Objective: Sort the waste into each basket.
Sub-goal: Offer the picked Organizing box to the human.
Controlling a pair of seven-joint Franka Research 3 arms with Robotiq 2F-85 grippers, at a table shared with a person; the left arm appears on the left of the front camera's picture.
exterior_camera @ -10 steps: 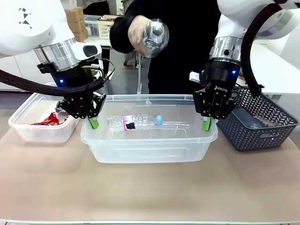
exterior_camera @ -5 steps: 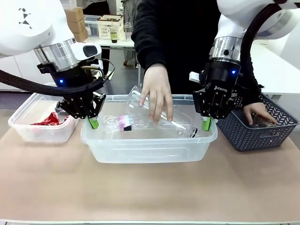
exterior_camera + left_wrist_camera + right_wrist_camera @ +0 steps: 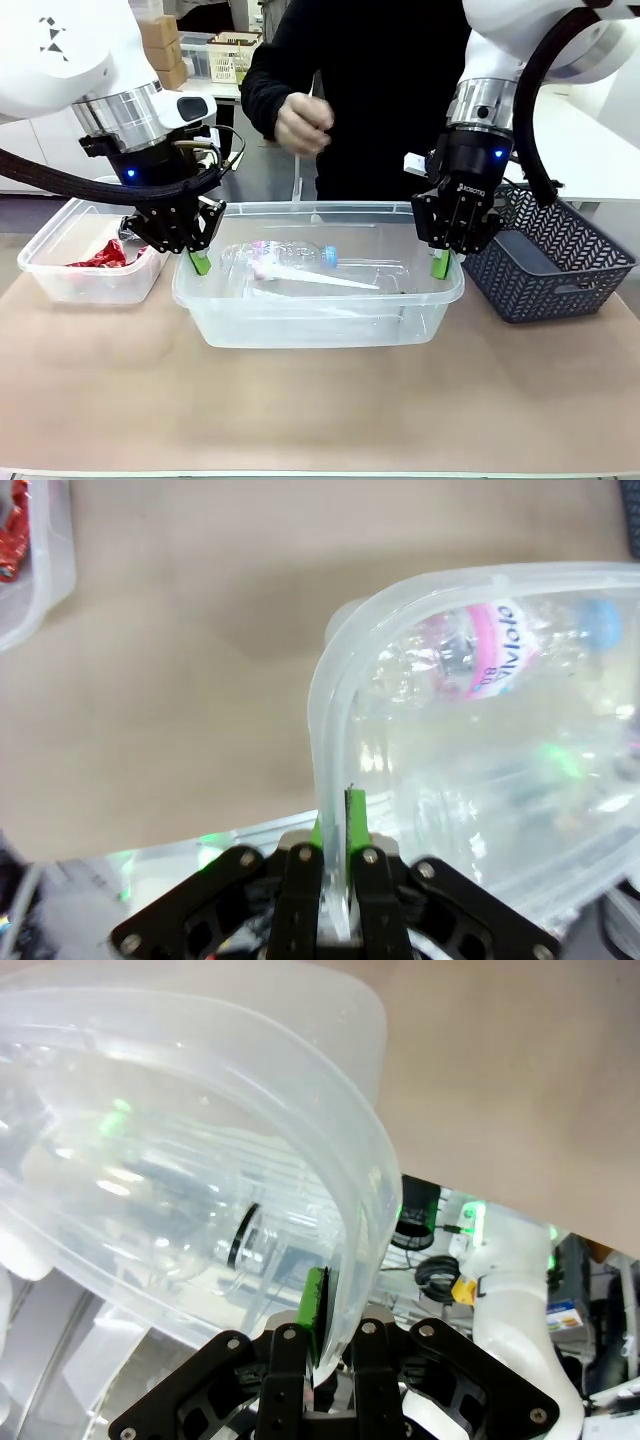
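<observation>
A large clear basket stands mid-table. My left gripper is shut on its left rim and my right gripper is shut on its right rim. Inside lies a clear bottle with a pink label and blue cap, and a second clear bottle rests beside it. In the left wrist view my left gripper pinches the basket wall, with the pink-labelled bottle behind it. In the right wrist view my right gripper clamps the curved rim. The person's hand is raised above the basket, empty.
A small clear basket at the left holds a crumpled red wrapper. On the right, a dark lattice basket stands close to my right gripper. Bare table stretches in front of the baskets.
The person lowered a clear bottle into the large basket, let go and lifted the hand away. Their other hand left the lattice basket. Both grippers stayed put.
</observation>
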